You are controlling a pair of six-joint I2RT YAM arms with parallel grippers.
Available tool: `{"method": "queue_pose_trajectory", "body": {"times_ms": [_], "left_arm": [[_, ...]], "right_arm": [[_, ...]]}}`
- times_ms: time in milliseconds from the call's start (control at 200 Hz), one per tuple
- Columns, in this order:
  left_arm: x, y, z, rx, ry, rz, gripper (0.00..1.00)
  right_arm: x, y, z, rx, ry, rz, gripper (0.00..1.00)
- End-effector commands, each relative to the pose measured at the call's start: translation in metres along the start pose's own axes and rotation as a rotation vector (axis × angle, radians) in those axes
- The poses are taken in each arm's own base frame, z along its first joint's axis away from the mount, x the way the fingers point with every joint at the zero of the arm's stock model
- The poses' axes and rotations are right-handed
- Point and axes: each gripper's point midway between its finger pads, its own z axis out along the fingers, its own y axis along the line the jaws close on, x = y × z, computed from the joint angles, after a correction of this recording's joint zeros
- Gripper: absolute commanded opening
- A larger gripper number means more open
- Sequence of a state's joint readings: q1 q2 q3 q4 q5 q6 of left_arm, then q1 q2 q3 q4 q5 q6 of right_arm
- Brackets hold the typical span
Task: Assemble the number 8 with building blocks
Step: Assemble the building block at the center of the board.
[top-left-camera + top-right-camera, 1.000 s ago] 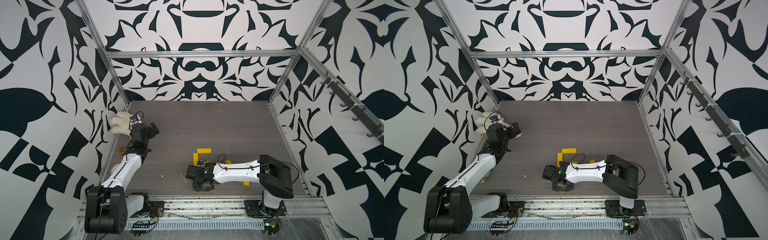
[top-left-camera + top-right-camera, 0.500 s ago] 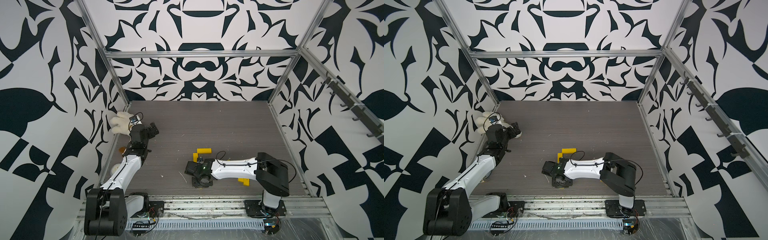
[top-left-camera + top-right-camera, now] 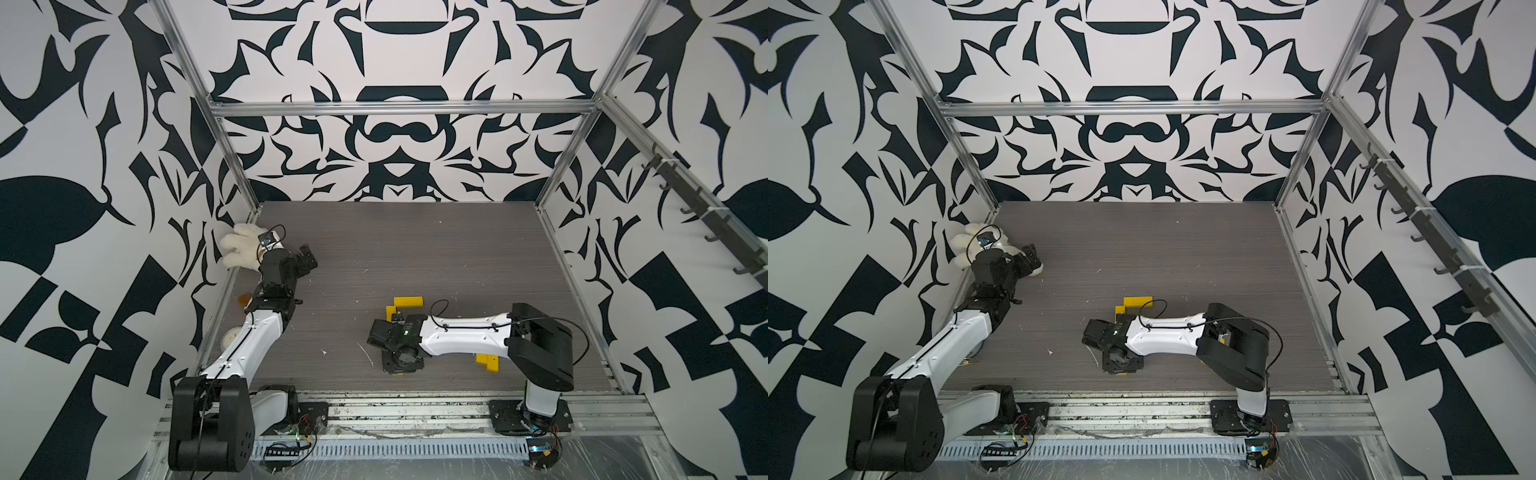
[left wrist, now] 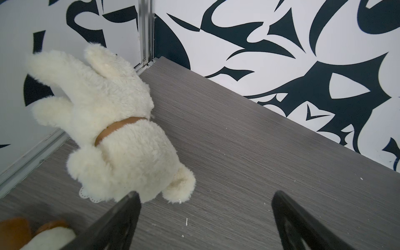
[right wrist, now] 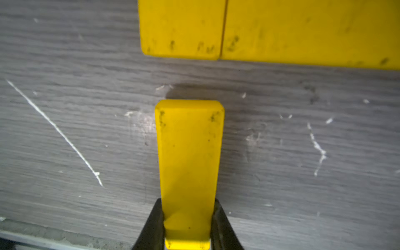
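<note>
Right gripper (image 5: pixel 188 218): jaws drawn in narrow, pinching one yellow bar (image 5: pixel 188 160) by its long sides at one end (the other end juts out past the fingers).
Held bar: low over the grey table (image 3: pixel 436 249); I cannot tell whether it touches the table.
Laid bars (image 5: pixel 259 30): two yellow pieces lying flat, butted together with a thin seam between them. They sit just beyond the held bar's free end, with a strip of bare table between.
Laid bars from above: an L-shaped corner at lower centre of frame in both top views (image 3: pixel 405 302) (image 3: pixel 1137 301), partly hidden by the right wrist.
Spare bars (image 3: pixel 487 362): yellow, lower right of the table, half hidden under the right arm. The count is unclear.
Left gripper (image 4: pixel 205 216): jaws spread wide with nothing between them, at centre left of frame in a top view.
Plush toy (image 4: pixel 112 134): white, lying by the left wall, just beside the left gripper.
</note>
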State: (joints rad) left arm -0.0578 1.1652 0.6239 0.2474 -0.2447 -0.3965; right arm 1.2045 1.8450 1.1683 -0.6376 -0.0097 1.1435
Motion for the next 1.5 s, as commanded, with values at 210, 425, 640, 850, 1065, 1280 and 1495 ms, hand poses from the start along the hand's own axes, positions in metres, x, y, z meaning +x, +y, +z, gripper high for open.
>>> {"method": "queue_pose_trajectory", "body": {"times_ms": [210, 425, 640, 850, 1065, 1280, 1495], "left_arm": [[0.001, 0.006, 0.0, -0.002, -0.007, -0.021, 0.99], [0.002, 0.006, 0.001, 0.002, -0.001, -0.028, 0.99], [0.001, 0.006, 0.001, 0.005, -0.003, -0.037, 0.99], [0.003, 0.006, 0.001, 0.01, 0.003, -0.041, 0.99], [0.002, 0.008, 0.0, 0.014, 0.002, -0.056, 0.99], [0.002, 0.007, 0.0, 0.019, 0.003, -0.059, 0.99], [0.001, 0.007, -0.002, 0.023, 0.0, -0.061, 0.99]], "right_arm": [[-0.012, 0.0, 0.006, 0.035, -0.017, -0.023, 0.05], [-0.012, -0.002, 0.005, 0.041, -0.013, -0.023, 0.07], [-0.011, -0.005, 0.005, 0.043, -0.014, -0.009, 0.07], [-0.012, -0.007, 0.004, 0.046, -0.024, 0.002, 0.07], [-0.014, -0.006, 0.005, 0.047, -0.027, 0.019, 0.05], [-0.014, -0.011, 0.001, 0.05, -0.04, 0.043, 0.02], [-0.016, -0.009, 0.001, 0.046, -0.048, 0.048, 0.01]]}}
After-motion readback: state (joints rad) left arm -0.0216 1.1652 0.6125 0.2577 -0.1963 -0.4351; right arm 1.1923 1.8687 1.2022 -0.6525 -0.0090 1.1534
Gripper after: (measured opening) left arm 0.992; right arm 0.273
